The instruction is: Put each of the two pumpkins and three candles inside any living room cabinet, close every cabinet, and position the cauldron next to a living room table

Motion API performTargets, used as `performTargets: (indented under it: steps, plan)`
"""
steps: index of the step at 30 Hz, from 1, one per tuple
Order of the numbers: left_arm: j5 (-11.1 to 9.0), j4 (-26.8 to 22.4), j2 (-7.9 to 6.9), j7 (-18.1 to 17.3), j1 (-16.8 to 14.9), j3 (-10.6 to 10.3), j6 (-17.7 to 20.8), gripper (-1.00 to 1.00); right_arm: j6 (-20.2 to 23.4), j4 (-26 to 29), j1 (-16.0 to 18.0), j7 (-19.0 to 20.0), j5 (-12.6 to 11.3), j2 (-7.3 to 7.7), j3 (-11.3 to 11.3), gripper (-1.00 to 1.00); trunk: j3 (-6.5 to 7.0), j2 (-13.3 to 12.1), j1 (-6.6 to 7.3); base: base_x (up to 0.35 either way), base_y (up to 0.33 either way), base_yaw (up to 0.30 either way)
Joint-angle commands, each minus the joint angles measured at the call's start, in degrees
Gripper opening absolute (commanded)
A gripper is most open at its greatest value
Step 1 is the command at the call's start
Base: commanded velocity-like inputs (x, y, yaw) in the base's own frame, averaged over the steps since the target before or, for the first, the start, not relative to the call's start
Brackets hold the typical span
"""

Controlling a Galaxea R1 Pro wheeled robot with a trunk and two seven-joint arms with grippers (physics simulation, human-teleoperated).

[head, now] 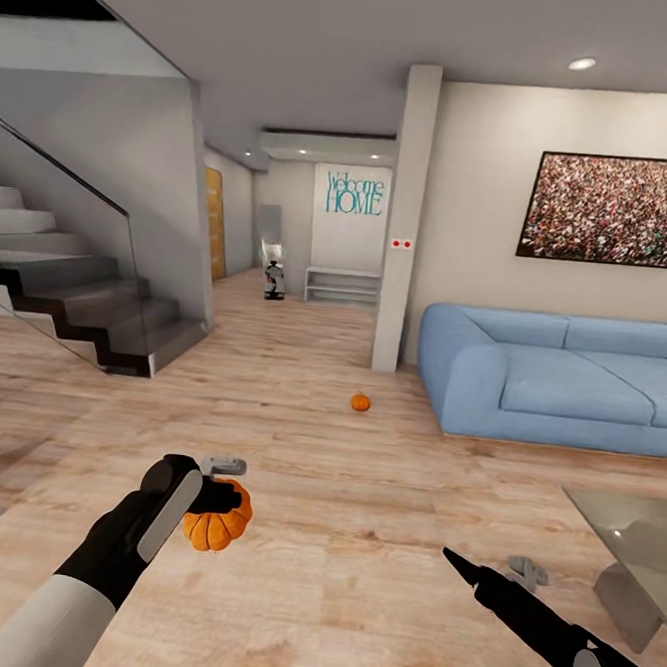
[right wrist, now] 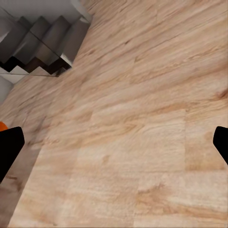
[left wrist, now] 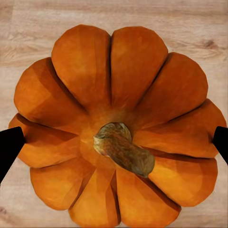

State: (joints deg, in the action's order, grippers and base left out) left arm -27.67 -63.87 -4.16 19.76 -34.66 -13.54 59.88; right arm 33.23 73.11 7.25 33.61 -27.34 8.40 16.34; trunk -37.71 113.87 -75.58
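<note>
A: Your left gripper (left wrist: 114, 142) is clamped on the near pumpkin (left wrist: 118, 128); its wrist camera shows the stem (left wrist: 124, 148) between both fingertips (left wrist: 9, 147).

B: And your right gripper (right wrist: 114, 142)?

A: Spread wide, empty, over bare floor (right wrist: 133, 118). The head camera adds 1 more pumpkin (head: 360, 403) well beyond, before the sofa (head: 556, 376); the table (head: 631, 527) sits beside your right claw.
</note>
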Motion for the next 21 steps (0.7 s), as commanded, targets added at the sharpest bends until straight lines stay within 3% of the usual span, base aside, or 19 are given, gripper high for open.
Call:
performTargets:
  steps: [1,21]
  plan:
    - [-0.5,-0.1,-0.06,0.6,-0.1,-0.2,0.1,-1.00,0.4,0.0,0.0,0.1,-0.3,-0.02,0.1,1.00,-0.06,0.0,-0.03,0.337,0.001,0.000]
    - [-0.5,-0.1,-0.06,0.6,-0.1,-0.2,0.1,-1.00,0.4,-0.1,0.0,0.1,-0.3,-0.05,0.1,1.00,-0.06,0.0,-0.03,0.337,0.000,0.000]
